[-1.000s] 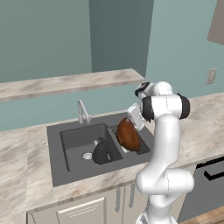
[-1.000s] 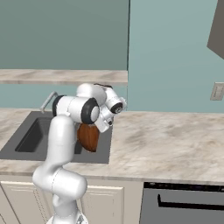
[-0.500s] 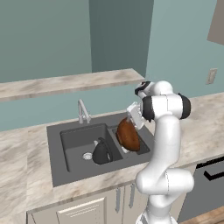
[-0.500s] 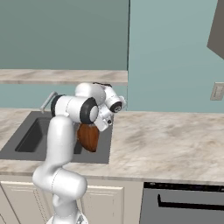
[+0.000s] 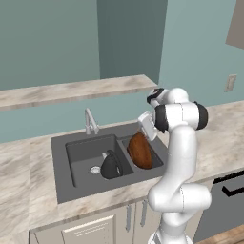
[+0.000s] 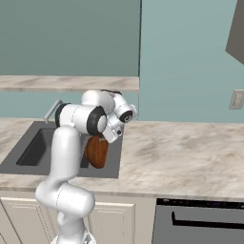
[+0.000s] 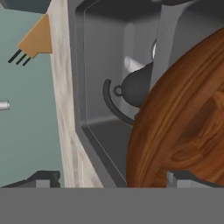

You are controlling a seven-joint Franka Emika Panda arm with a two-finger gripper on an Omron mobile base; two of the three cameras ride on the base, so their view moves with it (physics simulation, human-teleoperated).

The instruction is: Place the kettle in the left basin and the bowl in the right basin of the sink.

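The dark grey matte double-basin sink (image 5: 62, 162), set into the marbled beige tabletop (image 5: 19, 190), serves as the landmark here. The small squat black kettle (image 5: 110, 165) sits in the sink's wider left basin (image 5: 83, 155), close to the silver drain (image 5: 95, 169) and near the divider between the basins. The wide glossy reddish-brown wooden bowl (image 5: 141, 150) stands on its edge in the narrower right basin (image 5: 159, 150), tilted rather than lying flat, its rim running roughly from the sink's back wall toward its front. The slim silver faucet (image 5: 89, 120) rises behind the sink's left basin.

The white arm's fingers (image 7: 46, 178) hover just above the right basin, at the sink's right-hand side. In the hand view the two dark tips stand far apart and nothing lies between them, so they are spread wide and hold nothing; the bowl's wood grain looms directly ahead of them, with the kettle's looped handle beyond it.

Judging from this, both things already lie in their assigned basins. The relation that matters for any coming move is that the bowl lies immediately below and ahead of the fingers, so a straight lift away from the sink should clear it.
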